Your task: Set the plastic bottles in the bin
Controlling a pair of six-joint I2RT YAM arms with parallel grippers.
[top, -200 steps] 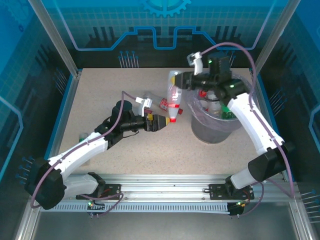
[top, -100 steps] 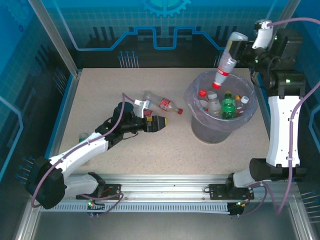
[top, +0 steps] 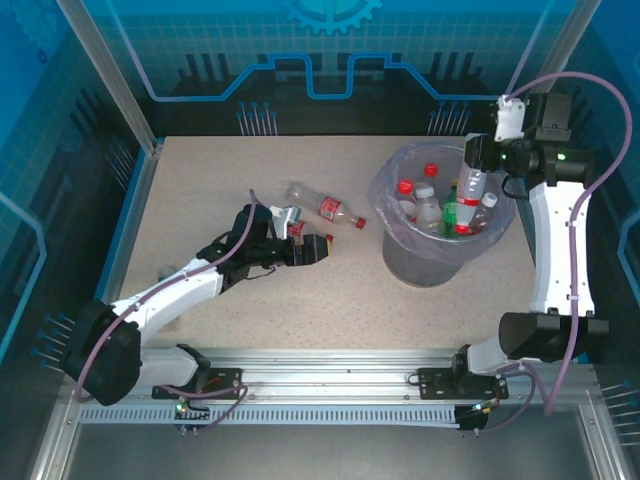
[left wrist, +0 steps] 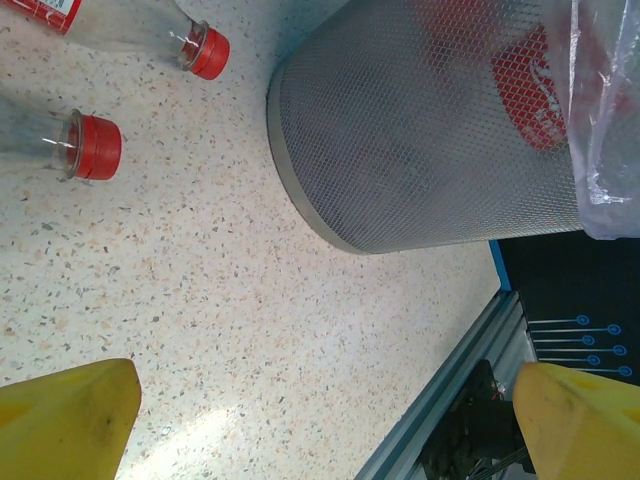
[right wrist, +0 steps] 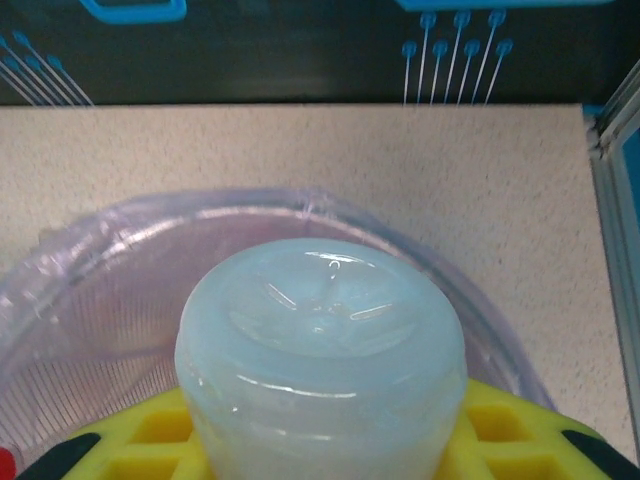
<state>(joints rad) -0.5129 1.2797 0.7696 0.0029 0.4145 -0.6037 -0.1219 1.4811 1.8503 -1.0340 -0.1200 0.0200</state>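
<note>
Pinching a clear bottle (top: pixel 472 195) cap-down, the right gripper (top: pixel 478 165) hangs over the bin (top: pixel 430 262) in the far right corner of the tabletop (top: pixel 200 180); the left gripper (top: pixel 318 250), jaws spread, rests beside a red-capped bottle (top: pixel 325 208) near the middle

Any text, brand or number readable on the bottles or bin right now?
No text is readable.
Table bottle: print on red label too blurred.
Held bottle in right pincer: label too small.
Bin: label behind mesh blurred.
Back wall: gear sign, no words.
</note>
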